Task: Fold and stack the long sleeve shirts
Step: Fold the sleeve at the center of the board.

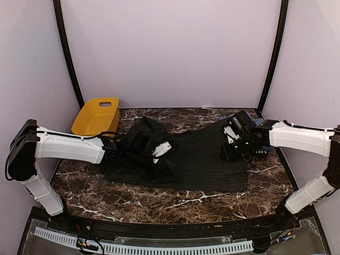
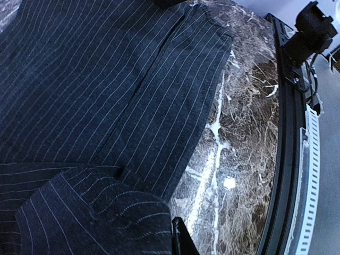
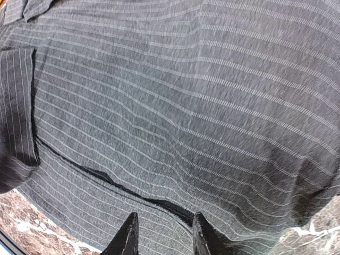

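Observation:
The black pinstriped shirt (image 1: 202, 156) lies spread across the middle of the marble table (image 1: 159, 199), bunched up at its left end. My left gripper (image 1: 162, 150) is over the shirt's middle, shut on a fold of the black shirt (image 2: 95, 212). The fold covers all but one dark fingertip (image 2: 180, 239). My right gripper (image 1: 229, 151) hovers low over the shirt's right part. Its two fingers (image 3: 127, 236) stand apart with nothing between them, just above a dark seam edge (image 3: 159, 202) in the cloth. A sliver of the blue shirt (image 1: 225, 116) shows behind the right arm.
A yellow plastic basket (image 1: 95, 116) stands at the back left corner. The table's black front rail (image 2: 284, 133) and a white slotted cable duct (image 1: 159, 247) run along the near edge. Bare marble (image 2: 234, 159) lies between the shirt's hem and the rail.

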Controlling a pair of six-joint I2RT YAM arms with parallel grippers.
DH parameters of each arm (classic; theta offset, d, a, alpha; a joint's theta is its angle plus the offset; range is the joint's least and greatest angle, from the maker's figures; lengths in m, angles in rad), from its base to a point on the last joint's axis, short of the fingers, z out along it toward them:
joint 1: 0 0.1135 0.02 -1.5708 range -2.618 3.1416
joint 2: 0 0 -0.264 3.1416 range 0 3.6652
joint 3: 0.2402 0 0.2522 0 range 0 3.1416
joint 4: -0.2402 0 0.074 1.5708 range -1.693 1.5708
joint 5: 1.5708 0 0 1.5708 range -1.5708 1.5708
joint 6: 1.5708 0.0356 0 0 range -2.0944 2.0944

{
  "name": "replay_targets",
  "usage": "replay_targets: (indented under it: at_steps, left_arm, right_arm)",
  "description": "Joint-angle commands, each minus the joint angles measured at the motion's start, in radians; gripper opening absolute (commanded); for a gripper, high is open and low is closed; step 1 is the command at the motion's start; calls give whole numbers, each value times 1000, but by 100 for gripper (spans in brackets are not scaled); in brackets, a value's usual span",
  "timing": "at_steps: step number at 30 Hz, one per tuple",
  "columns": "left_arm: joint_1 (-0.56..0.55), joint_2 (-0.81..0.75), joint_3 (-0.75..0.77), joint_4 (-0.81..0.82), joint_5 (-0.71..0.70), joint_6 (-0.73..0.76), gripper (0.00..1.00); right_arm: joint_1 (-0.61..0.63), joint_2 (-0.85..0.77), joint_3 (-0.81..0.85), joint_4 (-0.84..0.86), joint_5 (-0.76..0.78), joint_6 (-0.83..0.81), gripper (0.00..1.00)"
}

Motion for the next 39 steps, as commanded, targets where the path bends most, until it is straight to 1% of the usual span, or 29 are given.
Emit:
replay_targets:
  at_steps: [1,3,4,6,9,11,15,17,19,24,30,32,35,39]
  left_arm:
    - [-68,85,33,109,-161,-47,8]
    - [-107,120,50,108,-172,-33,16]
    - [-113,129,54,109,-170,-24,19]
    - [-128,147,63,108,-151,-12,27]
    - [-140,152,69,88,-86,27,45]
    - [-141,142,61,78,-52,37,52]
    - [-145,118,29,92,-35,40,62]
    - [-158,118,25,95,-44,46,65]
    - [-186,118,26,101,-84,63,66]
    - [-286,126,2,137,-228,141,68]
    - [-365,158,-3,157,-302,224,71]
    - [-376,174,7,137,-335,239,71]
    - [-377,185,7,114,-423,240,72]
    - [-377,185,-11,124,-501,231,74]
  right_arm:
    - [-4,-17,-43,40,-29,27,32]
    - [-3,-26,-64,56,-41,40,32]
    - [-4,-31,-75,68,-55,48,32]
    - [-2,-50,-108,102,-107,65,32]
    - [10,-80,-148,165,-142,96,31]
    - [26,-94,-158,185,-139,107,31]
    - [57,-87,-162,202,-131,120,31]
    - [68,-75,-161,206,-127,122,32]
    - [75,-65,-161,212,-127,124,31]
    - [80,-48,-160,210,-116,125,32]
    - [80,-40,-175,219,-116,138,32]
    - [82,-37,-181,225,-126,144,32]
    - [92,-45,-187,225,-127,152,32]
    - [121,-63,-191,225,-132,168,32]
